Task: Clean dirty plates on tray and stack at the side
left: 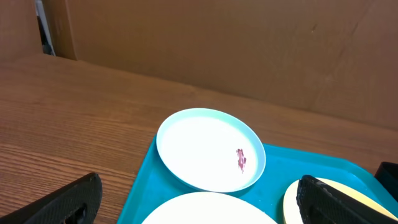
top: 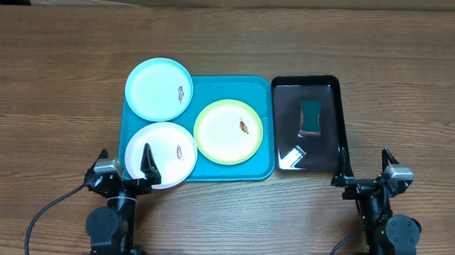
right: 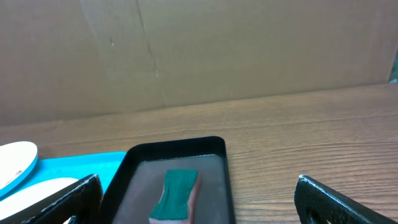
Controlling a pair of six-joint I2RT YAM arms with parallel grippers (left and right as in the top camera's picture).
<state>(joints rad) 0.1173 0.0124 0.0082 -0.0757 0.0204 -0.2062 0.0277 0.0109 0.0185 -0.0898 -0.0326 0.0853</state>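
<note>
- Turquoise tray (top: 229, 87) sits mid-desk (top: 52, 97) with three smeared plates: light-blue plate (top: 159, 87) overhanging its far left corner, white plate (top: 162, 154) near left, yellow-green plate (top: 229, 131) right.
- Green sponge (top: 312, 117) lies in black tray (top: 325, 92) just beside.
- Left gripper (top: 125, 155) and right gripper (top: 363, 158) sit at the near edge, jaws wide apart, empty.
- Likely first step: right gripper drops squarely over the sponge's narrow waist; left steadies a plate rim.
</note>
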